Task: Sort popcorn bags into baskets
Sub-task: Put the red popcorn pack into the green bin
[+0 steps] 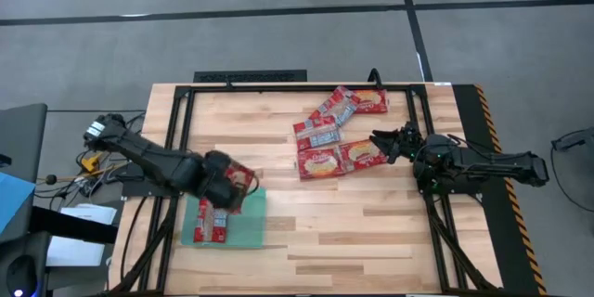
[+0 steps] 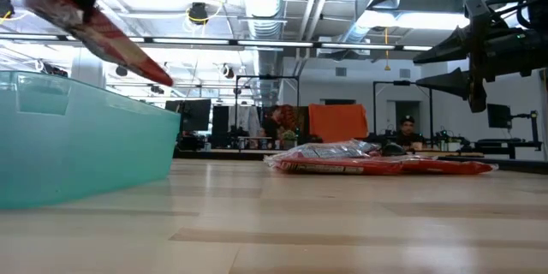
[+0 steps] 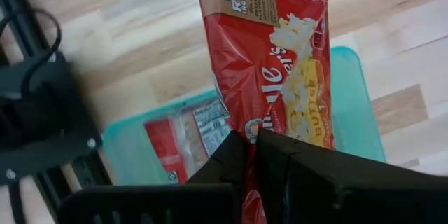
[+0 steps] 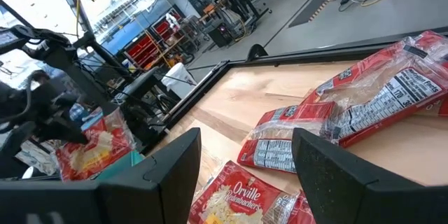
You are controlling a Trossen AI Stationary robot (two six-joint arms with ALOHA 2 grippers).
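Wooden table [image 1: 371,223] in open industrial room

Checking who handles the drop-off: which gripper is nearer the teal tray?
Left. The left gripper hangs over the teal tray, shut on a red popcorn bag. The right gripper is open across the table, beside the pile of bags.

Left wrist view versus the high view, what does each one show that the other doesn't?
Left wrist only: the held popcorn bag's butter label, and a nutrition panel on the packet lying in the teal basket.
High view only: the pile of loose bags and the right end effector, open beside it.
Both: the left end effector holding a bag above the basket.
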